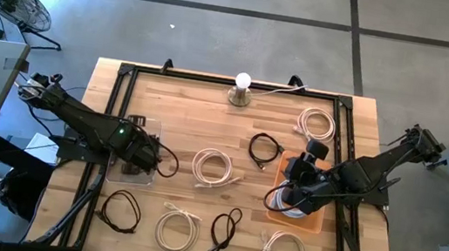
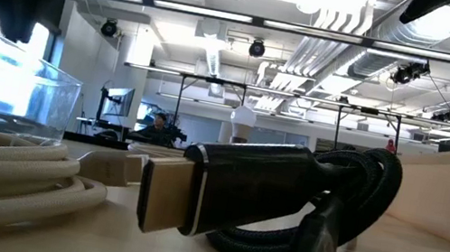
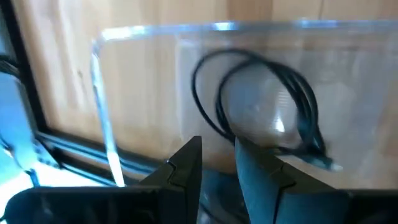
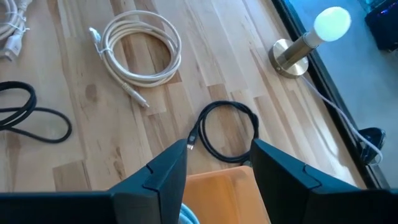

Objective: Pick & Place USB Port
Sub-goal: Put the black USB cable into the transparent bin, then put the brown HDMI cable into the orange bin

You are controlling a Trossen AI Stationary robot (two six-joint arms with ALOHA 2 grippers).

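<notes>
Your left gripper [image 3: 217, 163] hung slightly open and empty over the clear tray [image 3: 155, 37] holding a black cable [image 3: 261, 106]; your right gripper [image 4: 217, 163] was open, empty, above the orange bin [image 4: 224, 196]; coiled cables [image 1: 214, 166] crowded the bench [image 1: 182, 111].

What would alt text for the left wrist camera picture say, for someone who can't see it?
A coiled black cable lies inside a clear plastic tray on a wooden table. The left pincer hangs just above the tray, its two dark fingers slightly apart and holding nothing.
</notes>
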